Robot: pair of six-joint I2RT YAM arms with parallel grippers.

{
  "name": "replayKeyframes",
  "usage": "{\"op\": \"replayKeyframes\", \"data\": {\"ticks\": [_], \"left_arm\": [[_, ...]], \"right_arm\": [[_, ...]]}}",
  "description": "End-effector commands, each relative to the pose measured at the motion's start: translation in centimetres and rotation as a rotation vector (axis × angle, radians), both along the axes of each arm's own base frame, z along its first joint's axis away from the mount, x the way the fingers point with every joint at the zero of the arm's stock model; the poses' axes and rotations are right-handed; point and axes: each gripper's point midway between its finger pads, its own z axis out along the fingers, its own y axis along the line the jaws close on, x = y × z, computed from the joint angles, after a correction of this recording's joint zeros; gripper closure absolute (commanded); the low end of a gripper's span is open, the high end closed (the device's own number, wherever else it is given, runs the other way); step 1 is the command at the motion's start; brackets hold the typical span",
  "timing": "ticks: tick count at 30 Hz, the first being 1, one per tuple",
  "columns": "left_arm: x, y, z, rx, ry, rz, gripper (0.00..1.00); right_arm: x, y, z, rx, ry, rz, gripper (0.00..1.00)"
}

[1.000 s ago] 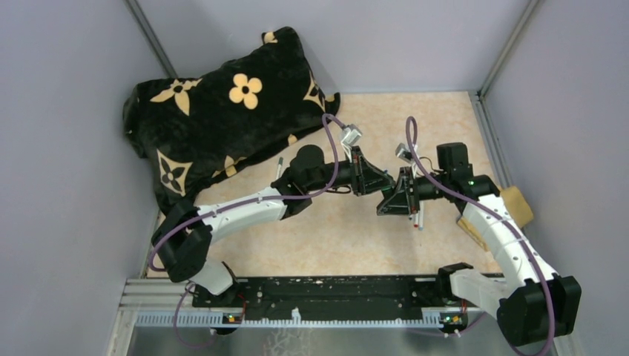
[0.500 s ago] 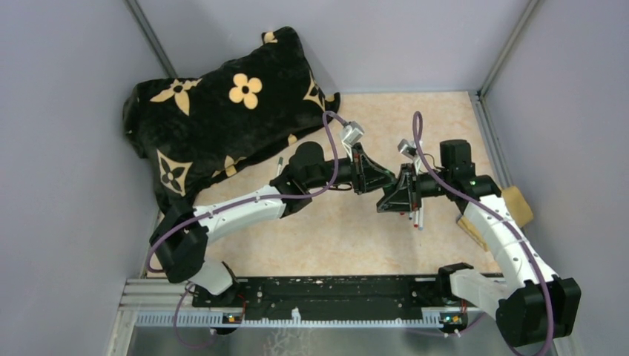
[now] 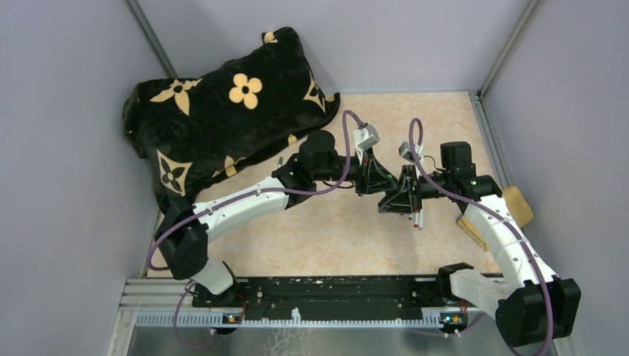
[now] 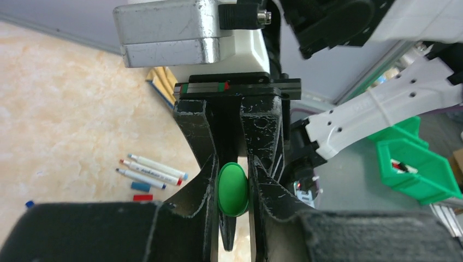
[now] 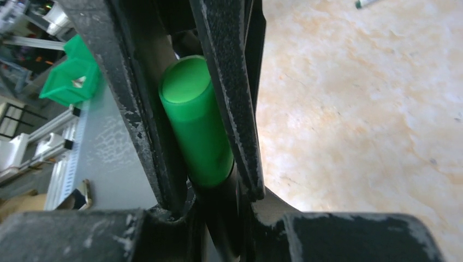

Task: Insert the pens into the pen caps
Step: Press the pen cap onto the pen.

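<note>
My left gripper (image 3: 384, 182) and right gripper (image 3: 396, 194) meet tip to tip above the middle of the table. In the left wrist view my left gripper (image 4: 233, 204) is shut on a bright green pen cap (image 4: 233, 188), seen end-on. In the right wrist view my right gripper (image 5: 210, 183) is shut on the same green cap (image 5: 194, 117). Three white pens (image 4: 153, 169) lie on the table with a blue cap (image 4: 141, 186) and a red cap (image 4: 143, 197) beside them. These pens also show in the top view (image 3: 417, 216).
A black pillow with tan flowers (image 3: 222, 119) fills the far left corner, with one pen (image 3: 280, 162) lying at its edge. A folded tan cloth sits at the right edge. Grey walls enclose the table. Green bins (image 4: 415, 164) stand beyond the near edge.
My left gripper has turned a little and still meets the right gripper. The right gripper has shifted slightly. Both keep their hold.
</note>
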Motion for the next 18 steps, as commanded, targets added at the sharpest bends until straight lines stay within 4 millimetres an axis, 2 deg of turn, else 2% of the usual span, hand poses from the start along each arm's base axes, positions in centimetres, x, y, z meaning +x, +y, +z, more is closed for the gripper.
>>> {"op": "replayKeyframes", "data": {"ticks": [1, 4, 6, 10, 12, 15, 18], "left_arm": [[-17.2, 6.8, -15.8, 0.627, 0.525, -0.568, 1.0], [-18.3, 6.2, -12.5, 0.45, 0.571, -0.673, 1.0], [-18.4, 6.1, -10.6, 0.377, 0.581, -0.695, 1.0], [-15.9, 5.0, -9.7, 0.347, 0.581, -0.541, 1.0], [-14.5, 4.4, -8.0, 0.278, 0.588, -0.479, 1.0], [-13.3, 3.5, -5.7, 0.194, 0.576, -0.41, 0.88], [-12.3, 3.0, -4.2, 0.148, 0.552, -0.36, 0.77]], "right_arm": [[6.8, -0.6, 7.6, 0.017, -0.38, -0.157, 1.0], [4.5, 0.2, 8.4, 0.123, -0.322, -0.026, 1.0], [4.5, 0.3, 8.1, 0.13, -0.308, -0.02, 1.0], [5.4, 0.0, 7.5, 0.09, -0.318, -0.075, 1.0], [5.6, -0.1, 7.0, 0.074, -0.316, -0.093, 1.0], [5.5, -0.2, 6.3, 0.064, -0.308, -0.097, 1.0], [5.1, -0.2, 5.8, 0.063, -0.304, -0.09, 1.0]]}}
